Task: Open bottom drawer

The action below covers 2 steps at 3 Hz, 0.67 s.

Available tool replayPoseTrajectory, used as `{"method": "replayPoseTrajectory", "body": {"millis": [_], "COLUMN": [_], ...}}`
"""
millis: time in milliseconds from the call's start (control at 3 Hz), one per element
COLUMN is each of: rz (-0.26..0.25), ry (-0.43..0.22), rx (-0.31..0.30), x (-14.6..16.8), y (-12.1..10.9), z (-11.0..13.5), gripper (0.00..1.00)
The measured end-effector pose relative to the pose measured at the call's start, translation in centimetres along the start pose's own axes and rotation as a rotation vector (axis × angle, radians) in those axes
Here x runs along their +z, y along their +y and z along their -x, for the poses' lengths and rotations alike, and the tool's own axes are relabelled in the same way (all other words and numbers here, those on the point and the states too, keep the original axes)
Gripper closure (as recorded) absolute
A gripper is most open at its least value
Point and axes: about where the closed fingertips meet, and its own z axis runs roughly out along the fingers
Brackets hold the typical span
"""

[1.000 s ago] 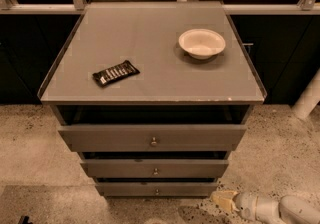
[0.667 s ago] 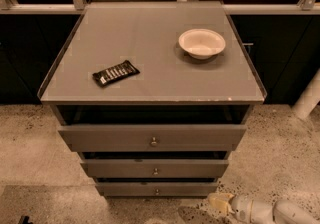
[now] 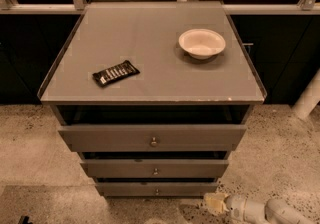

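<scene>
The grey cabinet has three drawer fronts stacked under its top. The bottom drawer (image 3: 130, 188) is the narrowest one, low in the view, with a tiny round metal knob (image 3: 157, 191) at its centre. My gripper (image 3: 214, 203) comes in from the lower right on a white arm, near floor level. Its pale tip sits just right of the bottom drawer's right end and a little in front of it, well right of the knob.
On the cabinet top (image 3: 150, 68) lie a dark snack bar (image 3: 115, 73) at the left and a white bowl (image 3: 202, 43) at the back right. Speckled floor surrounds the cabinet. A white pole (image 3: 309, 97) stands at the right. A railing runs behind.
My gripper and arm have slid leftward along the floor, closer to the bottom drawer's right end. The drawers, bowl and snack bar have not moved.
</scene>
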Motion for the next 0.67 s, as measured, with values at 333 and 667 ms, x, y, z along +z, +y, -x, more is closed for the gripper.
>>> {"method": "replayPoseTrajectory", "body": {"millis": [333,667], "rz": [0.054,0.172], "ry": [0.008,0.048], "rx": [-0.032,-0.075], "x": [0.7,3.3], "y": [0.0,-0.3], "z": [-0.3,-0.8], "gripper": [1.0,1.0]}}
